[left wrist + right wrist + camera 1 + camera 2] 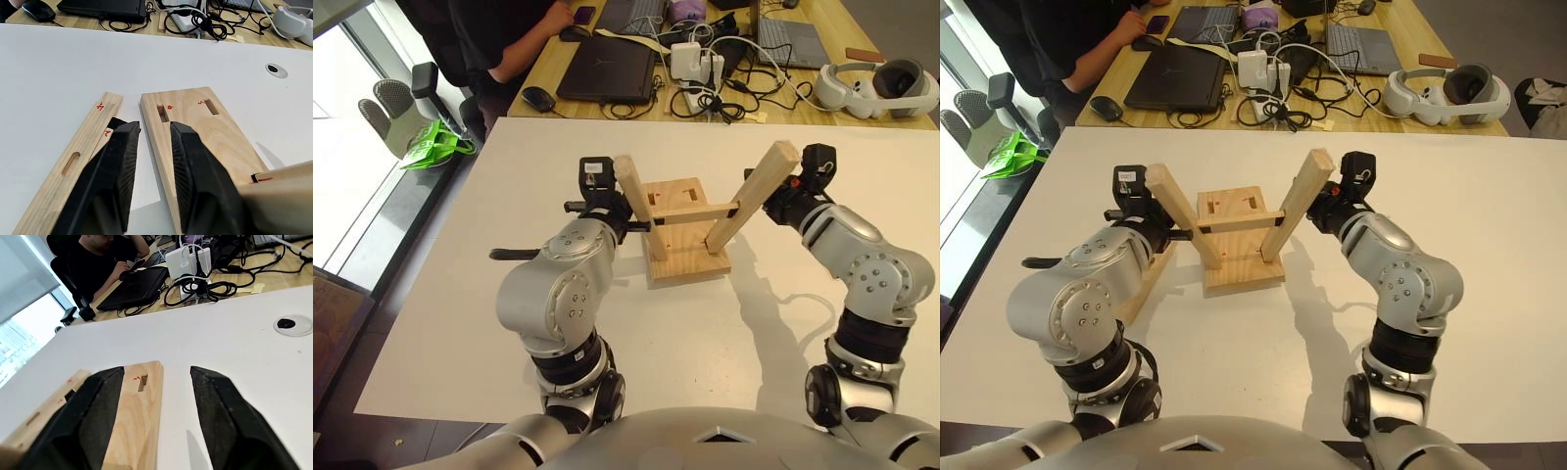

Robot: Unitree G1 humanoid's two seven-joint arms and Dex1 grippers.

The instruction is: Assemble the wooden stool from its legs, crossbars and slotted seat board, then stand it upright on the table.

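The slotted seat board (685,262) lies flat in the middle of the white table (460,294). Two legs rise tilted from it, the left leg (634,196) and the right leg (759,191), joined by a crossbar (697,212). My left gripper (631,224) sits against the left leg, narrowly open, with only table and board between its fingers (122,161). My right gripper (775,201) is beside the right leg, partly open, the seat board (137,416) showing beyond its fingers (222,421). A spare slotted leg (73,161) lies on the table under my left arm.
A wooden desk (783,103) abuts the table's far edge, with laptops (607,69), a tangle of cables (715,93) and a white headset (881,88). A person sits at the far left laptop. A cable grommet (277,70) is set in the tabletop.
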